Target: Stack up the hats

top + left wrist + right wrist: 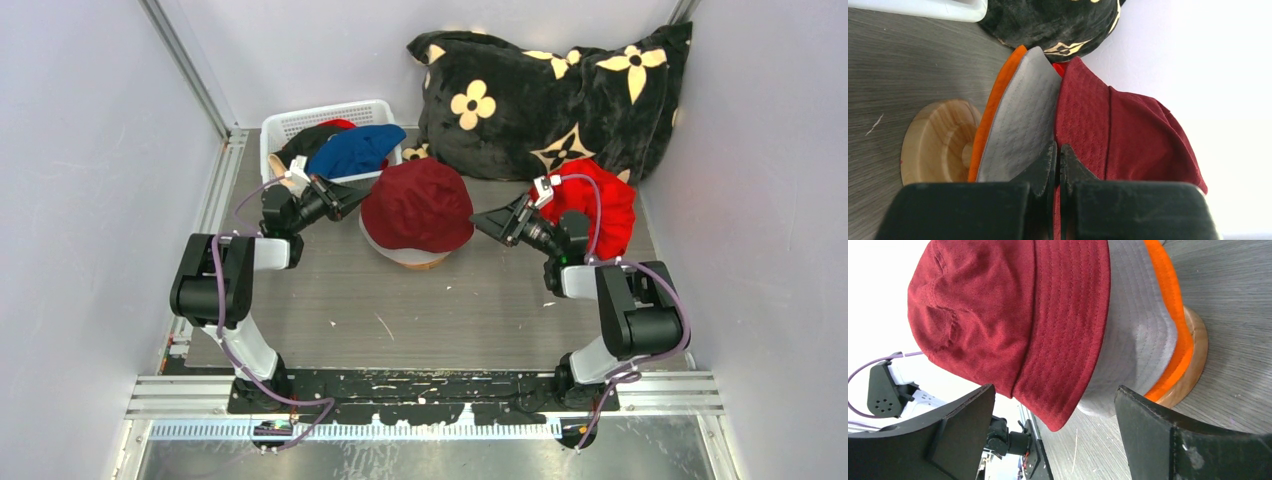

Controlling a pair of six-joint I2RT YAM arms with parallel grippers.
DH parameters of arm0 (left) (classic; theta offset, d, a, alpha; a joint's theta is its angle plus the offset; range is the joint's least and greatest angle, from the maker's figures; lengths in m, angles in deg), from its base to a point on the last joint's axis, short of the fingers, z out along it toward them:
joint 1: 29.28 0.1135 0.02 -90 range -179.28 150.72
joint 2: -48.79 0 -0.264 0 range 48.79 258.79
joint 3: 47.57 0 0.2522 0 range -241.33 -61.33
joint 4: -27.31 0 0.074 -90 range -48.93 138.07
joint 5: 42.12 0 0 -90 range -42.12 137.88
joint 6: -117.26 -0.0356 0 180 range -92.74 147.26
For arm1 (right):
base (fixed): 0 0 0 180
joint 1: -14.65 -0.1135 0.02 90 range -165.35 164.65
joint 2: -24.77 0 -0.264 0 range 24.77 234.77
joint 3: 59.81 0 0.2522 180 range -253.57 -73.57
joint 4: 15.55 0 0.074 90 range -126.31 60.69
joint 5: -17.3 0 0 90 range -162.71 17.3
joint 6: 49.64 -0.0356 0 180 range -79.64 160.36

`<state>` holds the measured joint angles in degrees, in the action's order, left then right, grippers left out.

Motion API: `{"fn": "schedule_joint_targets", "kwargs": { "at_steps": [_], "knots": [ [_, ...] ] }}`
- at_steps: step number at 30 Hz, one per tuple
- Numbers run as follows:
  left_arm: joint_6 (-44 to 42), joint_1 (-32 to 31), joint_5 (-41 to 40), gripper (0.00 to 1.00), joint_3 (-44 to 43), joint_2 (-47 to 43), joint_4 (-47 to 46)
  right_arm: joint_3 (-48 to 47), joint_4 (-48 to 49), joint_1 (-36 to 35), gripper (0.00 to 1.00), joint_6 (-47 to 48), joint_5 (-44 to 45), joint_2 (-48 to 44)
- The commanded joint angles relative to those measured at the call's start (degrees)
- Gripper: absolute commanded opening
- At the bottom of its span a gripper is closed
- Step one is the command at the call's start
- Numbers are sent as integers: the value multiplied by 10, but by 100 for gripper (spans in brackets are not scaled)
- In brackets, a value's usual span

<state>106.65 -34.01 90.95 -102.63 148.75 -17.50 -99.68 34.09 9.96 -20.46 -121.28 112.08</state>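
The dark red hat (418,200) sits between my two claws. It tops the pile on the wooden stand (938,140), with the grey hat (1133,330) under it and the orange hat (1168,305) lowest. I judge the step in hand to be settling this third hat squarely over the other two.

My left claw (1058,150) is closed at the edge of the dark red brim. A thin strip of red shows between its fingers, so I take it to be pinching that brim. My right claw (1055,390) stands wide open with a jaw on either side of the brim's far edge, and neither jaw seems to touch cloth.

Next I would need a small, even pull downward so the brim seats without dragging the floppy grey brim askew. Then I would let go and fetch another hat. The blue hat (355,150) lies just beyond my left claw in the white basket (300,122). The bright red hat (600,205) lies behind my right claw on the counter (400,310).

I cannot tell whether my left claw has caught only the red brim or some of the grey as well. The lower hats show only their brims, and the stand shows only its base. Other hats in the basket are mostly buried under the blue one, and my right arm covers part of the bright red hat.
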Motion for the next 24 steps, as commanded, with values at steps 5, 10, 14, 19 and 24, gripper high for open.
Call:
{"fn": "schedule_joint_targets", "kwargs": {
  "at_steps": [5, 10, 14, 19, 24],
  "knots": [
    [-33, 4, -12, 0, -5, 2, 11, -40, 130, -4, 88, -58, -31, 58],
    [-44, 6, -19, 0, -2, -4, 23, -62, 209, -15, 78, -113, -43, 115],
    [-45, 9, -21, 0, -3, -4, 26, -84, 264, -27, 70, -157, -49, 156],
    [-46, 9, -25, 0, -3, -3, 28, -102, 334, -33, 43, -212, -48, 201],
    [-46, 10, -39, 0, 3, -2, 25, -96, 335, -32, 1, -203, -27, 215]
  ]
}}
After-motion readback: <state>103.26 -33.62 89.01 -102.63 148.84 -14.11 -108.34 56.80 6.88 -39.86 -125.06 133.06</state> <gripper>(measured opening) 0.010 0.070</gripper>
